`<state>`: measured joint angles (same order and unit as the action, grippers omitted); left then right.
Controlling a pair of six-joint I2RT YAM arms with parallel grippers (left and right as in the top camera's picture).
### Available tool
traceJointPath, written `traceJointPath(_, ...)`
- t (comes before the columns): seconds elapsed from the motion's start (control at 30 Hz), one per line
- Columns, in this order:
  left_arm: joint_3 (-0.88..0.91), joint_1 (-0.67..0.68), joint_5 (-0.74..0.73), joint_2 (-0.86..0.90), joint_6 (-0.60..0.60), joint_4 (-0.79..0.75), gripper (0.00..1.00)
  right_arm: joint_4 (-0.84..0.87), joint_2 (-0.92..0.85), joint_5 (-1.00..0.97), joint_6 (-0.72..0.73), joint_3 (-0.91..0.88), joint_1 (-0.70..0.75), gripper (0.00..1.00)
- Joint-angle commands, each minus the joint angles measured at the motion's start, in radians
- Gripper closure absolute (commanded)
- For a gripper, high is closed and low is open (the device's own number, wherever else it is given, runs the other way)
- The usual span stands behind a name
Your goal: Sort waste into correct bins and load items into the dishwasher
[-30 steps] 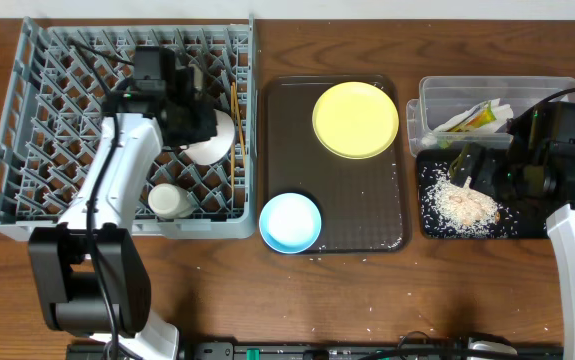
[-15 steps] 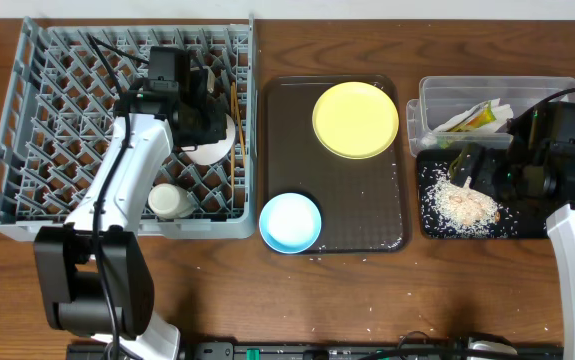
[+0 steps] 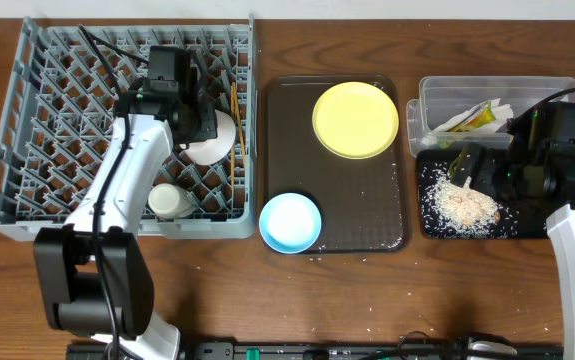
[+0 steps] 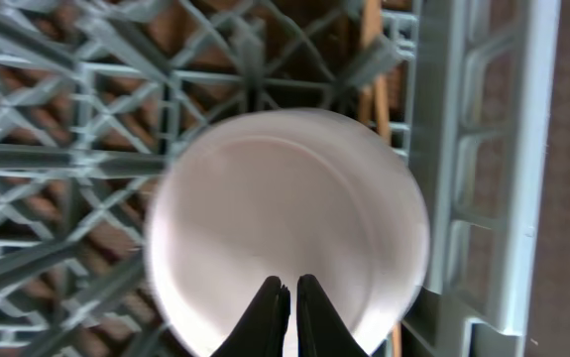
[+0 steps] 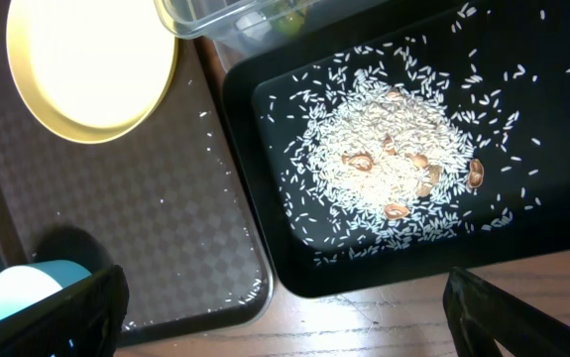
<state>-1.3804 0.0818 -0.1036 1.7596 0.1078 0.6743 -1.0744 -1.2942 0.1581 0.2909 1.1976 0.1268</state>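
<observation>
My left gripper (image 3: 205,122) is over the grey dish rack (image 3: 27,150), shut and empty just above the white bowl (image 3: 214,142). In the left wrist view the fingers (image 4: 291,290) are shut with nothing between them, in front of the bowl (image 4: 285,198). Wooden chopsticks (image 3: 235,108) lie beside it in the rack, and the white cup (image 3: 170,200) sits near the front. My right gripper (image 3: 482,165) is open and empty above the black tray (image 3: 527,228) holding the rice scraps (image 3: 464,205). The packet (image 3: 479,117) and napkin (image 3: 502,106) lie in the clear tub (image 3: 437,95).
A dark brown serving tray (image 3: 357,210) lies between the rack and the bins, with the yellow plate (image 3: 355,120) at its back and the light-blue bowl (image 3: 290,222) at its front left corner. Stray rice grains dot the tray and the table in front of it.
My left arm shifted slightly to the right, with the white bowl staying under the gripper. The right arm has not moved.
</observation>
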Motion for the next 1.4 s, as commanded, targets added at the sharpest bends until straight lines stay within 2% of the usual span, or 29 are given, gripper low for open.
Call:
traceJointPath(0.0,0.002,0.02,-0.082,0.013,0.01,0.003,0.92,0.0,-0.001,0.004,-0.016,0.018,0.01,0.01)
traceJointPath(0.23,0.002,0.073,-0.074,0.014,0.004,0.005,0.92,0.0,-0.001,0.004,-0.016,0.018,0.01,0.01)
traceJointPath(0.37,0.002,0.081,-0.014,0.01,0.005,0.005,0.92,0.0,-0.001,0.004,-0.016,0.018,0.01,0.01)
traceJointPath(0.53,-0.016,0.077,-0.032,-0.035,0.028,0.007,0.9,0.0,-0.001,0.004,-0.016,0.018,0.01,0.01)
traceJointPath(0.6,-0.021,0.089,-0.097,-0.076,0.028,0.014,0.83,0.0,-0.001,0.004,-0.016,0.018,0.01,0.01)
traceJointPath(0.73,-0.021,0.155,-0.139,-0.138,0.027,0.07,0.54,0.0,-0.001,0.004,-0.016,0.018,0.01,0.01)
traceJointPath(0.83,-0.021,0.244,-0.135,-0.151,0.027,0.122,0.42,0.0,-0.001,0.004,-0.016,0.018,0.01,0.01)
traceJointPath(0.9,-0.018,0.301,-0.124,-0.148,0.028,0.157,0.39,0.0,-0.001,0.004,-0.016,0.018,0.01,0.01)
traceJointPath(0.97,-0.013,0.355,-0.124,-0.142,0.028,0.187,0.41,0.0,-0.001,0.004,-0.016,0.018,0.01,0.01)
traceJointPath(1.07,0.016,0.446,-0.108,-0.126,0.064,0.203,0.74,0.0,-0.001,0.004,-0.016,0.018,0.01,0.01)
traceJointPath(1.1,0.029,0.473,-0.088,-0.118,0.094,0.203,0.91,0.0,-0.001,0.004,-0.016,0.018,0.01,0.01)
traceJointPath(1.27,0.111,0.592,0.08,-0.084,0.265,0.203,0.92,0.0,-0.001,0.004,-0.016,0.018,0.01,0.01)
traceJointPath(1.37,0.163,0.636,0.134,-0.064,0.383,0.194,0.92,0.0,-0.001,0.004,-0.016,0.018,0.01,0.01)
